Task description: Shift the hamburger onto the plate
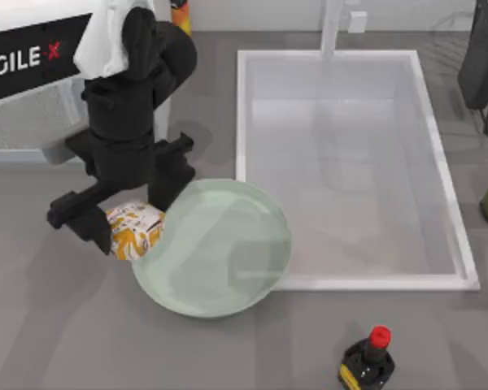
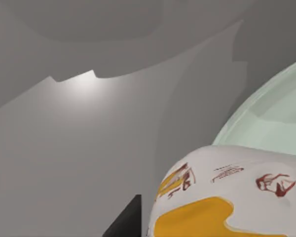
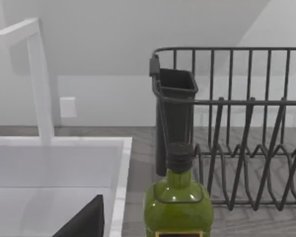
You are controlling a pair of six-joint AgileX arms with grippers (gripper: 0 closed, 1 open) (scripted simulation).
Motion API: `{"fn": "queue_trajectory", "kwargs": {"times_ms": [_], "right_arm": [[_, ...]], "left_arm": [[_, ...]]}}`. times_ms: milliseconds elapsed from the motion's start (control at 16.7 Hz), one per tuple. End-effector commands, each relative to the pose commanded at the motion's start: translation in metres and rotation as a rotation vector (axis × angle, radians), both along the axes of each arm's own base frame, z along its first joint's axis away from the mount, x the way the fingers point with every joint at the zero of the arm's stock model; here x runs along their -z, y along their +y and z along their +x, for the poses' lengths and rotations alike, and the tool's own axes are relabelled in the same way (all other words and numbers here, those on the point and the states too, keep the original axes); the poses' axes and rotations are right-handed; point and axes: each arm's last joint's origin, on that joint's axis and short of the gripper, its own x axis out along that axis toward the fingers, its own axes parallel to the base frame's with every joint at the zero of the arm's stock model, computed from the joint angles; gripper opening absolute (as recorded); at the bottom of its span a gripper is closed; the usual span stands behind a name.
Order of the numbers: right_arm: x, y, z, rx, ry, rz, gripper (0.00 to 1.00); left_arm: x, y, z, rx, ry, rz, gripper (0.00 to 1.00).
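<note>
The hamburger (image 1: 134,230), a white paper bundle with orange and dark print, sits between the black fingers of my left gripper (image 1: 128,213), which is shut on it. It is at the left rim of the pale mint-green plate (image 1: 228,252), just overlapping the edge. The left wrist view shows the hamburger (image 2: 227,202) close up, the plate (image 2: 274,113) behind it and one dark finger (image 2: 124,223) beside it. I cannot tell whether the bundle touches the table. My right arm (image 1: 480,57) is out of the top view, facing the green bottle.
A white sink basin (image 1: 241,122) with a faucet (image 1: 332,24) lies right of the plate. A dark red-capped bottle (image 1: 368,361) stands near the front edge. A green bottle (image 3: 177,197) and a wire dish rack (image 3: 246,148) stand at the far right.
</note>
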Motion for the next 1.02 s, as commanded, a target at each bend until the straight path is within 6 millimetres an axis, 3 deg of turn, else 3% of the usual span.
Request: {"fn": "queue_trajectory", "kwargs": {"times_ms": [240, 480, 720, 1020], "right_arm": [[0.0, 0.0, 0.0, 0.0, 0.0, 0.0, 1.0], [0.0, 0.0, 0.0, 0.0, 0.0, 0.0, 1.0], [0.0, 0.0, 0.0, 0.0, 0.0, 0.0, 1.0], [0.0, 0.0, 0.0, 0.0, 0.0, 0.0, 1.0]], "left_arm": [[0.007, -0.037, 0.005, -0.347, -0.04, 0.072, 0.0], [0.001, -0.063, 0.006, -0.604, -0.12, 0.074, 0.0], [-0.007, -0.078, 0.006, -0.724, -0.171, 0.048, 0.0], [-0.008, -0.08, 0.006, -0.733, -0.175, 0.045, 0.0]]}}
